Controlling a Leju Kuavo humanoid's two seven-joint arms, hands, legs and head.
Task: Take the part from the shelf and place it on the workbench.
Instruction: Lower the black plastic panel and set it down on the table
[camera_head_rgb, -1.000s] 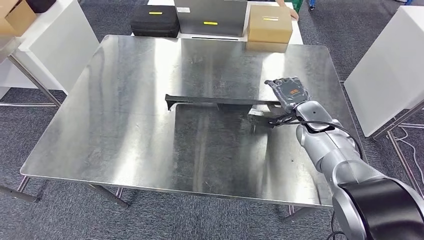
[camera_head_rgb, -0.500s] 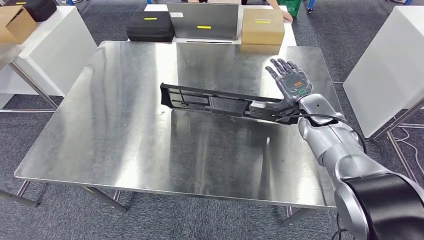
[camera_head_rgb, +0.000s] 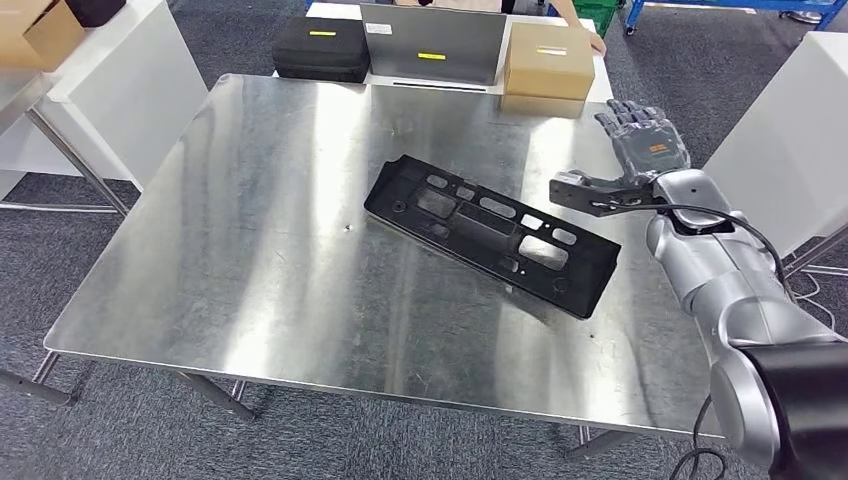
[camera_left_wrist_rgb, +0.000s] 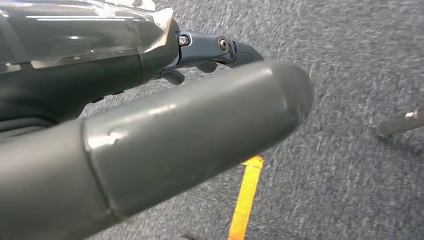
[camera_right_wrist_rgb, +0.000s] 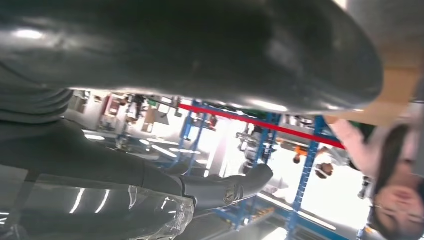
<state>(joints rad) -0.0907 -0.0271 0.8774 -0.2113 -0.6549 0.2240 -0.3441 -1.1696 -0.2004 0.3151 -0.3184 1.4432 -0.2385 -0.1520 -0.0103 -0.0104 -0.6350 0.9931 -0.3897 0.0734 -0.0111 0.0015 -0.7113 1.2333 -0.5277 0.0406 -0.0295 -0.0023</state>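
On the steel workbench (camera_head_rgb: 250, 250), right of its middle, the black plastic part (camera_head_rgb: 492, 233) lies flat, a long panel with cut-out slots, set on a slant from the far left to the near right; the right hand (camera_head_rgb: 640, 150) hangs above the bench's far right edge, just beyond the part's right end and clear of it, fingers spread apart and holding nothing, palm turned down; its silver arm (camera_head_rgb: 720, 290) comes in from the lower right; along the bench's far edge stand a black case (camera_head_rgb: 322, 48), a grey laptop (camera_head_rgb: 432, 44) and a cardboard box (camera_head_rgb: 544, 62), well apart from the part; the left hand (camera_left_wrist_rgb: 150, 140) hangs over grey carpet (camera_left_wrist_rgb: 360, 75) crossed by a yellow floor line (camera_left_wrist_rgb: 246, 197); whether its fingers are apart or curled I cannot tell
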